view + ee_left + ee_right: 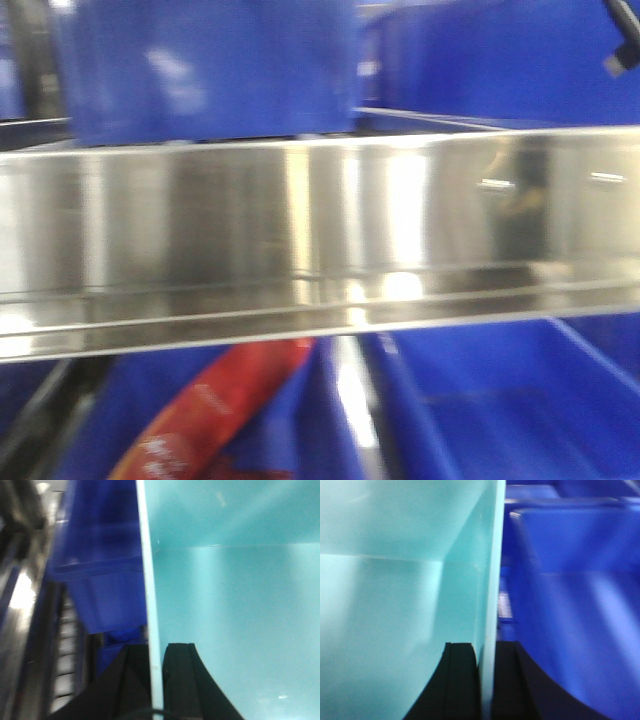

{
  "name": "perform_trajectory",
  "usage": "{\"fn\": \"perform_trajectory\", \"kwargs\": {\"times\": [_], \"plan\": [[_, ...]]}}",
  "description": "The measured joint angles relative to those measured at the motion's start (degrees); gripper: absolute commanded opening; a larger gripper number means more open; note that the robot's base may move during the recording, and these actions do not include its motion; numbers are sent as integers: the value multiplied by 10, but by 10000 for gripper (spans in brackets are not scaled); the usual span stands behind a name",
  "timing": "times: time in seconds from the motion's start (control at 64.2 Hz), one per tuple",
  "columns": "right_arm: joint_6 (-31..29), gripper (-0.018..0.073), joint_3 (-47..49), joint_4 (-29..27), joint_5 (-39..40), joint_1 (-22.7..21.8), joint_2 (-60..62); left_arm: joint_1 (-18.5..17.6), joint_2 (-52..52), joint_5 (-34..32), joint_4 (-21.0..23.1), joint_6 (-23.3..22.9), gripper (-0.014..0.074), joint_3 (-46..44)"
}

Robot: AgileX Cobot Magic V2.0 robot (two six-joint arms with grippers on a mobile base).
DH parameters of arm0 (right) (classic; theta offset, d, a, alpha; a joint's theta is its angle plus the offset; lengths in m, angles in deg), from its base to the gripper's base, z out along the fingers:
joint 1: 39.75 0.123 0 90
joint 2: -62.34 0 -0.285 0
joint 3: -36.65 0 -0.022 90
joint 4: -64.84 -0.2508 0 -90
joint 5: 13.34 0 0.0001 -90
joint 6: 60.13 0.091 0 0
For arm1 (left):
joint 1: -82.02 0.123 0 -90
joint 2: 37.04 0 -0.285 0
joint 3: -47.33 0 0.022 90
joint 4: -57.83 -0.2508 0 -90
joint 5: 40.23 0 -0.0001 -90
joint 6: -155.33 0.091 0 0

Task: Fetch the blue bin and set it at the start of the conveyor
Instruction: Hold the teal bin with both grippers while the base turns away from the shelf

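Since each arm gripped an opposite wall, the blue bin [235, 605] was held between both wrists, prob. so it stays level when carried. L gripper [156, 652] sat at 6 o'clock in its cam, jaws pinching the thin wall, one finger inside and one outside. R gripper [485, 649] did the same. Dark blue crates [105, 555] stood just beside it, at 9 o'clock in the L cam and 3 o'clock in the R. Front cam showed a steel rail [320, 240], blue crates and a red object; conveyor not in view.

Left and right jaws clamped.
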Motion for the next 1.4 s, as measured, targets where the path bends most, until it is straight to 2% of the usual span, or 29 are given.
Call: {"fn": "perform_trajectory", "kwargs": {"times": [1.402], "plan": [[0,-166,0,-2,-5,0,0,0,0,1,1,0,-111,0]]}}
